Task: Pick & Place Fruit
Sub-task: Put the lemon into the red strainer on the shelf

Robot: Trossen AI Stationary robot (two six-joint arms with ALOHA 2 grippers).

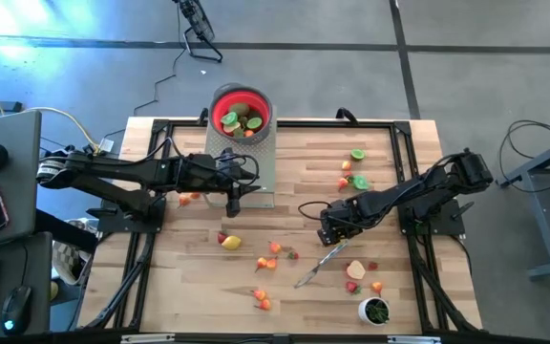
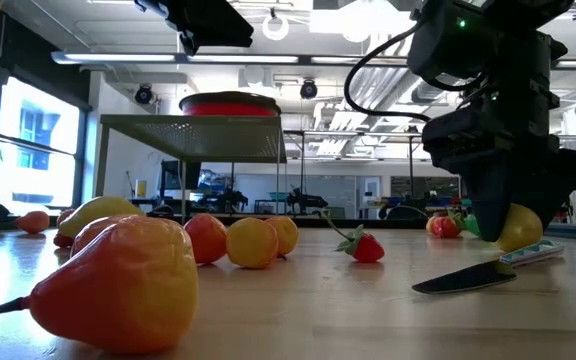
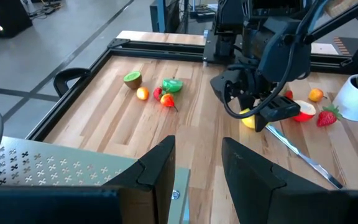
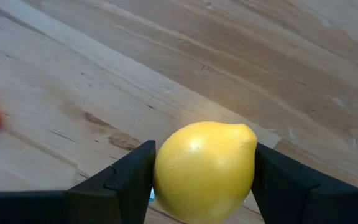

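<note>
My right gripper (image 4: 204, 180) stands right of the table's middle, pointing steeply down, shut on a yellow lemon (image 4: 204, 168) that also shows in the low view (image 2: 521, 228). Loose fruit pieces lie on the wooden table: a green and red group (image 1: 354, 164) at the far right, a yellow piece (image 1: 230, 242) left of centre, and orange and red ones (image 1: 273, 250) nearer the front. More fruit fills a red bowl (image 1: 241, 113) on a perforated metal stand (image 1: 248, 158) at the far edge. My left gripper (image 3: 197, 168) hovers open over the stand's near edge, with nothing between its fingers. My right gripper pinches the lemon between its two fingers, one on each opposite side (image 4: 163, 171) about its middle. The fingers come from above, slanting steeply down. The lemon's pointed end faces away from the wrist. It sits low by the knife's handle; whether it rests on the table I cannot tell.
A silver knife (image 1: 321, 263) lies just in front of my right gripper. A white cup with green contents (image 1: 374, 310) stands at the near right. A black frame (image 1: 401, 153) runs along the table's edges. Bare wood (image 1: 179, 277) lies at the near left.
</note>
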